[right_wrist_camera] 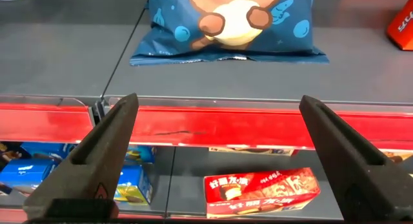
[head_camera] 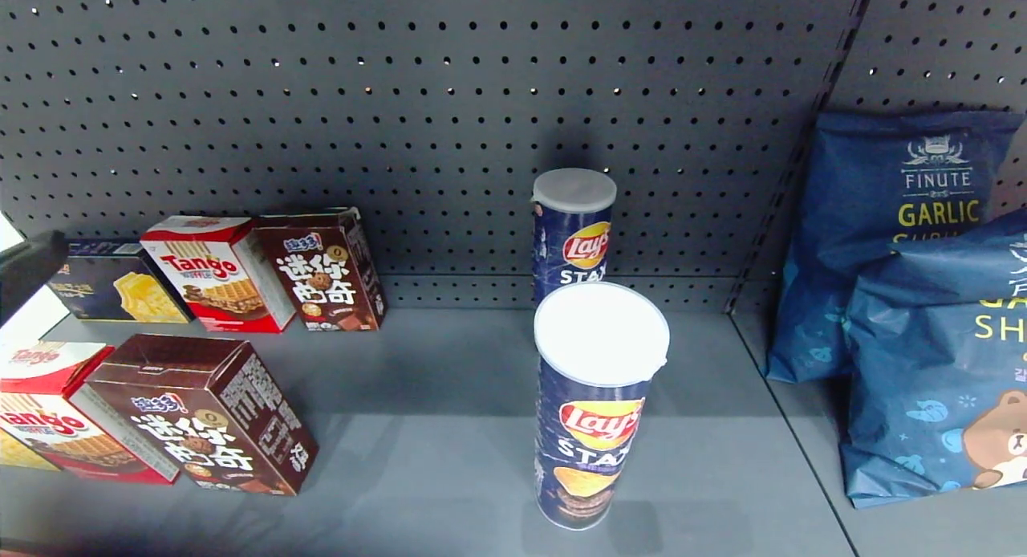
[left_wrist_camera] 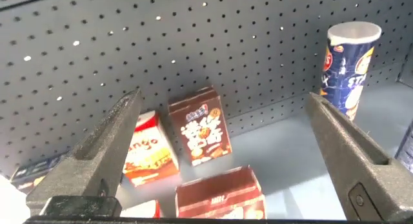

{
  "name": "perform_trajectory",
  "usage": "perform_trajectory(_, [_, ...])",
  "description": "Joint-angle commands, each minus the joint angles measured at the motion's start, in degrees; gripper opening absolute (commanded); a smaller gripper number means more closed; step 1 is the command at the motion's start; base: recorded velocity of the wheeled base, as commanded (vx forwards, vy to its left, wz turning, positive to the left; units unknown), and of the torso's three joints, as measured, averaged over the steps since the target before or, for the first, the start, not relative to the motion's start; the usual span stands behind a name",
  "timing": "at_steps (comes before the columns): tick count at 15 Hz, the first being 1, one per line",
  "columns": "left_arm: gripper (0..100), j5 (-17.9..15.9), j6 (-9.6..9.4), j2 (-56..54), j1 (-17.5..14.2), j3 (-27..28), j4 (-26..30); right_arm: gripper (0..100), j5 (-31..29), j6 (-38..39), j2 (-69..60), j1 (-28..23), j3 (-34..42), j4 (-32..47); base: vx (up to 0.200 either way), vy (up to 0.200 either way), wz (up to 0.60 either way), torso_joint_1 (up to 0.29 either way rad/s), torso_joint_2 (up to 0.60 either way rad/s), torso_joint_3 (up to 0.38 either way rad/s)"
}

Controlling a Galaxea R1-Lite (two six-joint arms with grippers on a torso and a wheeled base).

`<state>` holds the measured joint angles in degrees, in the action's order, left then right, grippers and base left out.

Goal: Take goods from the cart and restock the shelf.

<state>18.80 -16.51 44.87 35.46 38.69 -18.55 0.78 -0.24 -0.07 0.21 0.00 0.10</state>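
- Left gripper (left_wrist_camera: 222, 98): jaws apart, empty; a glossy cardboard box (left_wrist_camera: 200, 130) stands upright beyond them on the smooth shelf (left_wrist_camera: 284, 146), with bare floor beside it.
- Right gripper (right_wrist_camera: 219, 100): jaws apart; a crinkled bag (right_wrist_camera: 226, 24) lies beyond them, behind the red shelf edge (right_wrist_camera: 226, 117).

Soft overhead light, faint shadows beside cans (head_camera: 592, 428), lids (head_camera: 600, 332) glaring white

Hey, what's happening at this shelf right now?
A two-armed robot is restocking a shop shelf, but at this moment it holds nothing. Its left jaws stand open above the snack boxes. Its right jaws are open too, by the red front edge of a shelf, close to a blue snack bag. Two chip cans stand upright on the shelf, one behind the other.
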Motion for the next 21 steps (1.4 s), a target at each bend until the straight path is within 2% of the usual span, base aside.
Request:
perform_trajectory(1, [100,-3.9,2.0,-4.8,-10.2,-2.9,0.6,100,0.0,0.0,0.1,0.1,0.0,0.0,0.0,0.0,0.0,0.0,0.0,0.0])
perform_trajectory(2, [100,-8.9,4.11,-7.4,-16.4,-4.9,2.3,100,0.0,0.0,0.1,0.1,0.0,0.0,0.0,0.0,0.0,0.0,0.0,0.0])
perform_trajectory(3, [100,-12.2,6.66,-10.2,-21.0,-6.3,4.8,100,0.0,0.0,0.1,0.1,0.0,0.0,0.0,0.0,0.0,0.0,0.0,0.0])
perform_trajectory(4, [100,-12.8,8.24,-11.5,-21.9,-7.2,6.0,100,0.0,0.0,0.1,0.0,0.0,0.0,0.0,0.0,0.0,0.0,0.0,0.0])
perform_trajectory(5, [100,-12.5,12.11,-14.6,-22.2,-11.2,7.2,100,0.0,0.0,0.1,0.1,0.0,0.0,0.0,0.0,0.0,0.0,0.0,0.0])
perform_trajectory(7, [100,-11.7,15.28,-20.9,-23.7,-20.6,7.0,100,0.0,0.0,0.1,0.1,0.0,0.0,0.0,0.0,0.0,0.0,0.0,0.0])
perform_trajectory(8, [100,-11.7,15.45,-21.7,-23.9,-21.6,7.0,100,0.0,0.0,0.1,0.0,0.0,0.0,0.0,0.0,0.0,0.0,0.0,0.0])
perform_trajectory(9, [100,-12.2,15.54,-26.4,-25.2,-28.0,7.2,100,0.0,0.0,0.1,0.1,0.0,0.0,0.0,0.0,0.0,0.0,0.0,0.0])
perform_trajectory(10, [100,-14.5,15.54,-33.0,-26.8,-33.9,7.7,100,0.0,0.0,0.1,0.1,0.0,0.0,0.0,0.0,0.0,0.0,0.0,0.0])
perform_trajectory(11, [100,-15.8,15.45,-36.5,-28.3,-35.6,9.9,100,0.0,0.0,0.1,0.0,0.0,0.0,0.0,0.0,0.0,0.0,0.0,0.0])
perform_trajectory(12, [100,-16.9,15.45,-38.8,-29.8,-36.2,12.5,100,0.0,0.0,0.1,0.1,0.0,0.0,0.0,0.0,0.0,0.0,0.0,0.0])
perform_trajectory(13, [100,-16.9,15.45,-38.8,-29.8,-36.2,12.5,100,0.0,0.0,0.1,0.1,0.0,0.0,0.0,0.0,0.0,0.0,0.0,0.0])
perform_trajectory(14, [100,-17.5,15.54,-40.3,-30.7,-38.7,16.7,100,0.0,0.0,0.1,0.1,0.0,0.0,0.0,0.0,0.0,0.0,0.0,0.0])
perform_trajectory(15, [100,-17.7,15.54,-40.3,-30.7,-38.7,17.7,100,0.0,0.0,0.1,0.1,0.0,0.0,0.0,0.0,0.0,0.0,0.0,0.0])
perform_trajectory(16, [100,-18.4,14.57,-40.3,-30.6,-38.7,18.5,100,0.0,0.0,0.1,0.1,0.0,0.0,0.0,0.0,0.0,0.0,0.0,0.0])
perform_trajectory(17, [100,-19.9,13.25,-40.3,-30.6,-38.7,18.5,100,0.0,0.0,0.1,0.1,0.0,0.0,0.0,0.0,0.0,0.0,0.0,0.0])
perform_trajectory(18, [100,-25.0,12.02,-40.3,-30.6,-38.7,18.6,100,0.0,0.0,0.1,0.0,0.0,0.0,0.0,0.0,0.0,0.0,0.0,0.0])
perform_trajectory(19, [100,-28.4,11.76,-40.2,-30.5,-38.7,18.6,100,0.0,0.0,0.1,0.1,0.0,0.0,0.0,0.0,0.0,0.0,0.0,0.0])
perform_trajectory(21, [100,-28.3,11.76,-40.2,-30.5,-38.7,18.6,100,0.0,0.0,0.1,0.0,0.0,0.0,0.0,0.0,0.0,0.0,0.0,0.0])
